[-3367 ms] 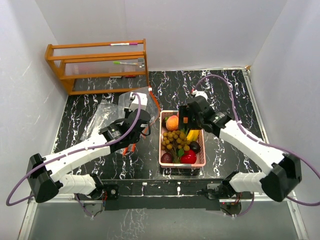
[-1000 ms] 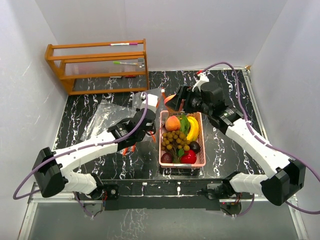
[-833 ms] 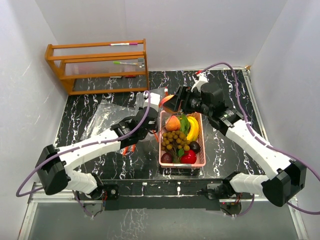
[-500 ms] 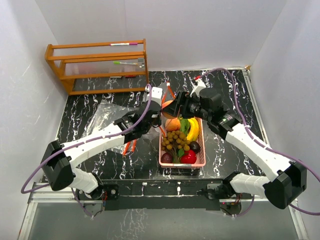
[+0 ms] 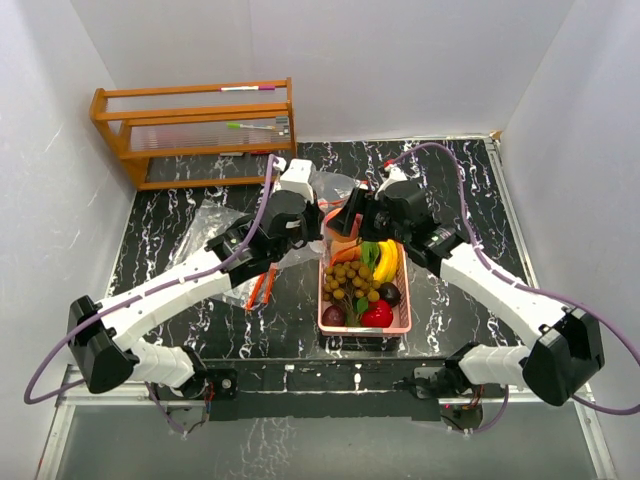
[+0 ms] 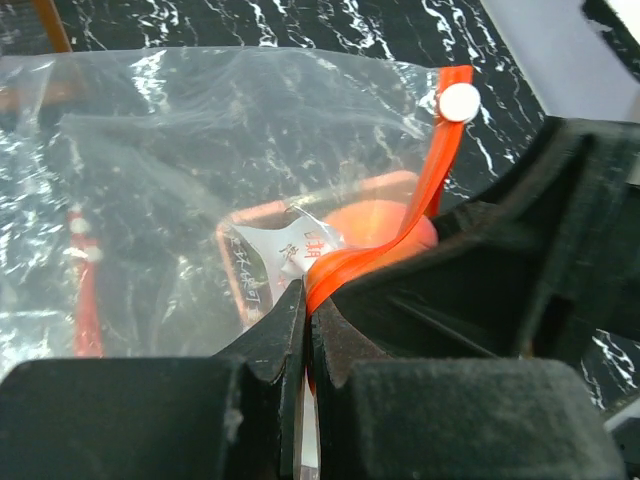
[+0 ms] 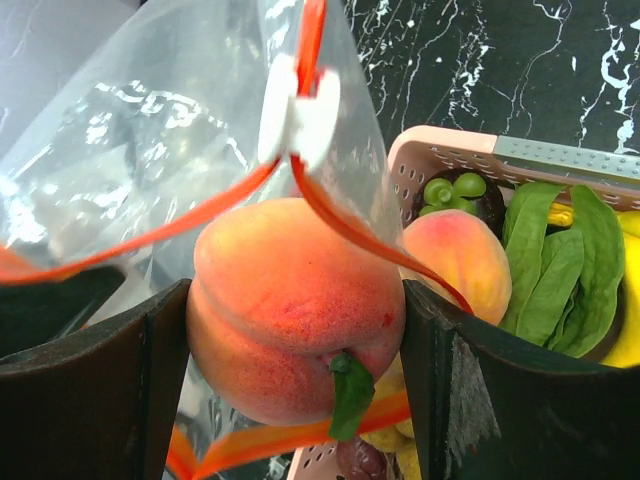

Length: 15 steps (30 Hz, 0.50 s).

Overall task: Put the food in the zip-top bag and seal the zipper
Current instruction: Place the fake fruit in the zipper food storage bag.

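Right end effector (image 7: 295,335): we found its jaws spread wide around a peach (image 7: 290,290), gripping it on both sides at the open mouth of the zip-top bag (image 7: 150,130). Left end effector (image 6: 305,315) was pressed together on the bag's orange zipper strip (image 6: 440,170), holding that edge above the counter (image 5: 470,180). Just beside the bag, a pink basket (image 7: 450,148) on the counter held a second peach (image 7: 455,262), bananas (image 5: 386,262) and longans (image 5: 348,280).
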Tool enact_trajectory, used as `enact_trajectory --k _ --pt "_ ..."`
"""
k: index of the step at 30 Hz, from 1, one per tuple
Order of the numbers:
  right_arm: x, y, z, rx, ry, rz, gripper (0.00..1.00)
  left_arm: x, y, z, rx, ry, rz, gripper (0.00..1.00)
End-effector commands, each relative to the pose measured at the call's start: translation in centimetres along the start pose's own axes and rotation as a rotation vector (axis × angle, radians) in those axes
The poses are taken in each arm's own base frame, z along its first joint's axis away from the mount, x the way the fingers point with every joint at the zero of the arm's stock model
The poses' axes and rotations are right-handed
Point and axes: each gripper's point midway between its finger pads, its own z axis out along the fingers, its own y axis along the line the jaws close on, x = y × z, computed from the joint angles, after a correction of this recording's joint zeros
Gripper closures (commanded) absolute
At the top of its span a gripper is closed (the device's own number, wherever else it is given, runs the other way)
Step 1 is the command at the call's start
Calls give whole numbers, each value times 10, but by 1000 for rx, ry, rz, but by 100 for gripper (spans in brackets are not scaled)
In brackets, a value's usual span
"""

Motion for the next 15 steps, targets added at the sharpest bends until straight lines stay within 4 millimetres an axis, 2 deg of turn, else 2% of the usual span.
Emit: enact_trajectory --k 1,4,7,9,10,12,15 --pt "-42 29 3 -75 -138 3 40 -6 -10 -17 75 5 -73 100" --pt "-49 46 2 -156 -162 4 31 5 -8 -17 73 32 -83 100" --pt "-56 59 -3 -211 -186 -11 28 10 -5 -17 64 37 -88 100" --pt "-60 69 -8 -245 -197 -25 16 11 -2 -17 50 36 -83 100" --pt "-62 72 -10 -254 -200 -35 15 12 0 -16 39 36 -79 100" --pt "-62 73 -12 -253 -188 -56 4 13 3 -15 25 37 -71 100" --pt "-55 71 -8 -230 -151 -86 2 15 6 -13 14 34 -68 100"
